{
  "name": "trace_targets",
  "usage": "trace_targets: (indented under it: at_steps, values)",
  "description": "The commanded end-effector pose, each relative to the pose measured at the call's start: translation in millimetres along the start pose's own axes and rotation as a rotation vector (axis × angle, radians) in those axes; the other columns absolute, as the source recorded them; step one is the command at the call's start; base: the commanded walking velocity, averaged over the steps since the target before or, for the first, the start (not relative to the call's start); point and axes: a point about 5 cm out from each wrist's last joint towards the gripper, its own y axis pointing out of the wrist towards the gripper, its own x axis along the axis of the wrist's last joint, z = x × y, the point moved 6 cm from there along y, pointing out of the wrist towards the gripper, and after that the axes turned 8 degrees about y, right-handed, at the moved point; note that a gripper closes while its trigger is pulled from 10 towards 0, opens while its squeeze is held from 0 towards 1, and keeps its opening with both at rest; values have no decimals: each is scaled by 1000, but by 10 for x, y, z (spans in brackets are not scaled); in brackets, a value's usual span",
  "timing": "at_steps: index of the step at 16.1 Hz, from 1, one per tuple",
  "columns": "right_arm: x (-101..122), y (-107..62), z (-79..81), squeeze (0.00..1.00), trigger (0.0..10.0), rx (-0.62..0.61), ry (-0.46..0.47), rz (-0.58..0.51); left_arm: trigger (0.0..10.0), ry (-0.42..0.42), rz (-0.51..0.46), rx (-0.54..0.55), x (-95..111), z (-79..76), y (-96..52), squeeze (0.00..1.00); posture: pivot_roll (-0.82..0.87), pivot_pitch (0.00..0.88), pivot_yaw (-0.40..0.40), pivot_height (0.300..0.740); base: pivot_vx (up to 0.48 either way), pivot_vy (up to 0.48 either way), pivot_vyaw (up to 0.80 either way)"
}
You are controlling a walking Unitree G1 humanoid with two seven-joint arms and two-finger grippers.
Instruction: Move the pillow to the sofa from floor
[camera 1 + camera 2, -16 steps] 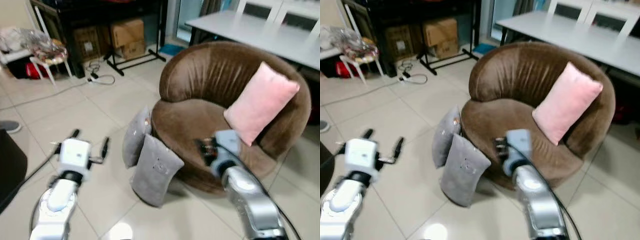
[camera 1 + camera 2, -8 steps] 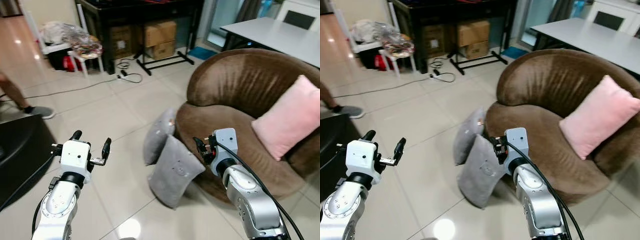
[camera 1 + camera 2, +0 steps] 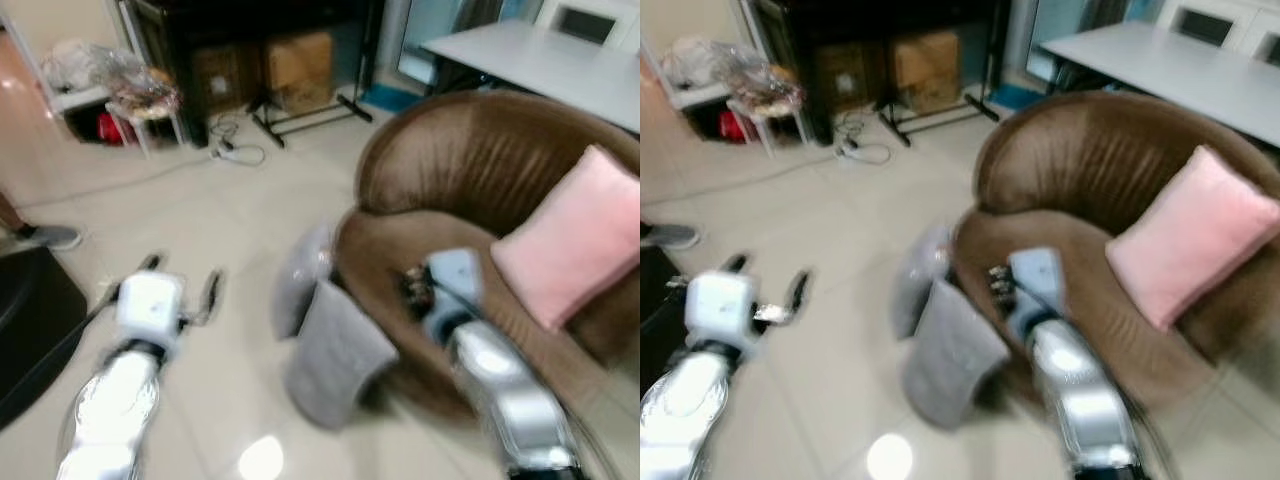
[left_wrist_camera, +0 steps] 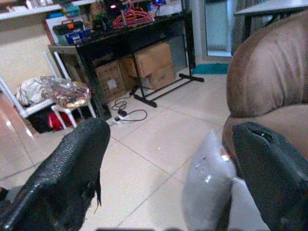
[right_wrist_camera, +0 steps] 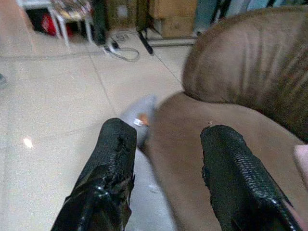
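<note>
Both end effectors are raised in front of the robot with fingers apart and hold nothing. Left end effector [image 3: 180, 292] hangs over the tiled floor [image 3: 200, 210] at about 8 o'clock. Right end effector [image 3: 996, 285] is at the front edge of the brown round sofa [image 3: 470, 190]. Two grey pillows [image 3: 335, 350] lean against the sofa base on the floor, between both arms. A pink pillow [image 3: 575, 235] rests on the sofa at 3 o'clock.
</note>
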Motion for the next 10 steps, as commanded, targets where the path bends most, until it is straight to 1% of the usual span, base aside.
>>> trace_targets:
  at_steps: [1, 3, 8, 10]
  values:
    - [75, 22, 123, 0, 10000, 27, 9, -25, 10000, 32, 20, 19, -41, 115, -33, 0, 54, 0, -18, 740, 341, 0, 431]
    - [59, 29, 94, 0, 10000, 12, 33, -20, 10000, 34, 20, 18, -38, 123, -27, 0, 57, 0, -16, 740, 341, 0, 0]
    - [46, 31, 91, 0, 10000, 9, 31, -19, 10000, 38, 19, 18, -33, 129, -28, 0, 60, 0, -18, 740, 342, 0, 0]
    - [63, 36, 47, 0, 10000, -19, 26, -31, 10000, 42, 20, 18, -34, 146, -27, 0, 60, 0, -18, 740, 343, 0, 0]
